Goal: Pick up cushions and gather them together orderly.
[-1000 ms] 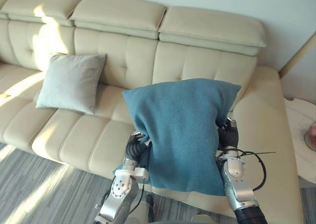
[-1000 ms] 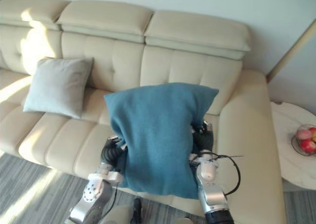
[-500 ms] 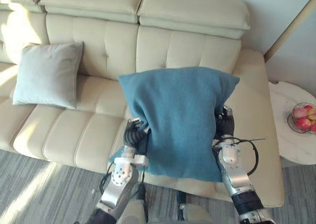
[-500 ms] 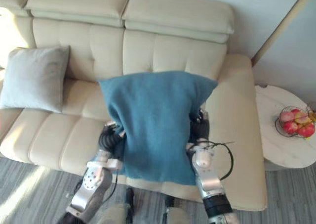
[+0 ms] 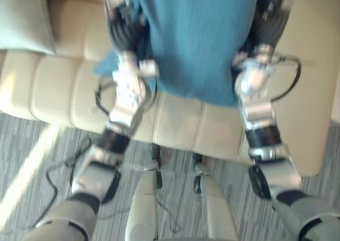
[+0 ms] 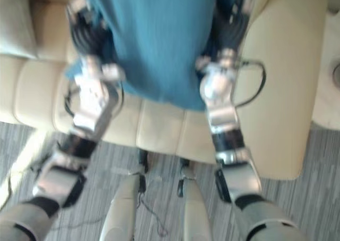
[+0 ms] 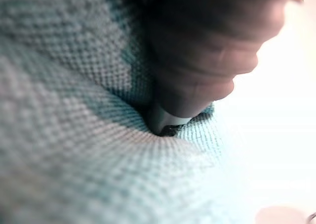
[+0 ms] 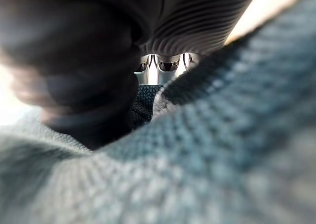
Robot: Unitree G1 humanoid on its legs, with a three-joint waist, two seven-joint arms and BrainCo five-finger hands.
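Note:
A blue cushion (image 5: 196, 39) hangs in front of the cream sofa (image 5: 175, 124), held between my two hands. My left hand (image 5: 125, 33) grips its left edge and my right hand (image 5: 271, 23) grips its right edge. In the left wrist view a dark thumb tip (image 7: 197, 61) presses into the blue weave (image 7: 74, 150). The right wrist view shows my right hand (image 8: 89, 85) pinching a fold of the same cloth (image 8: 222, 150). A pale grey cushion (image 5: 24, 17) leans on the sofa at the far left.
The sofa's front edge runs across the middle of the eye views, with grey striped carpet (image 5: 32, 140) below it. A white side table (image 6: 329, 102) shows past the sofa's right arm.
The whole picture has shifted upward, so the camera has tilted down toward the sofa front and floor. The blue cushion stays held between both hands.

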